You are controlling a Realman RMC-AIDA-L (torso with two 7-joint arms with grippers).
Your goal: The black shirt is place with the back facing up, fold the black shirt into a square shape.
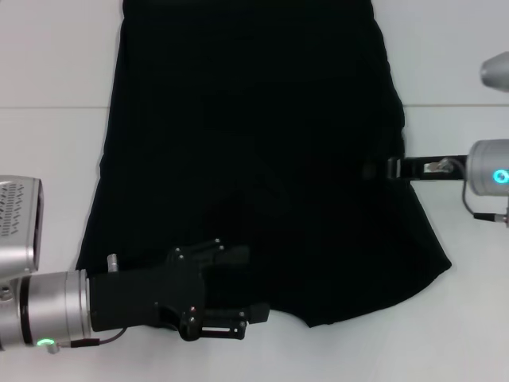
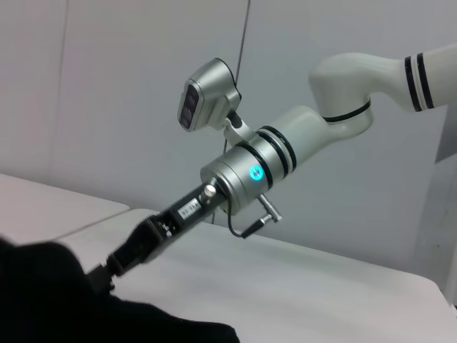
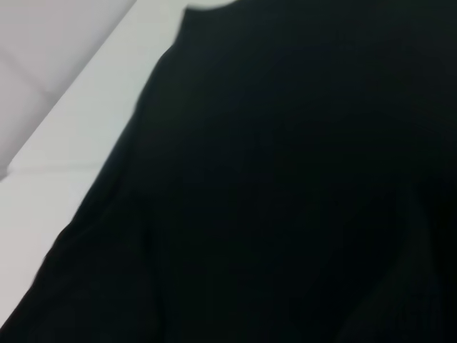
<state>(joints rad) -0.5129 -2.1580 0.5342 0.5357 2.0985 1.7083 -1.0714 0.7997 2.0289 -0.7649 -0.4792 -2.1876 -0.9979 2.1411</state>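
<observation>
the black shirt [image 1: 254,151] is plain black all over, with no pattern showing. the table [image 1: 48,159] under it is white. the left gripper [image 1: 238,314] is black on a silver arm with a small green light. the right gripper [image 1: 382,169] is black too, its silver arm lit blue-green.

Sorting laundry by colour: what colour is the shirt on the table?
Plain black shirt, no print showing; clearest in the head view.

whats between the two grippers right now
Only the black shirt: in the head view its fabric spans from the left gripper at its near hem to the right gripper at its side edge.
</observation>
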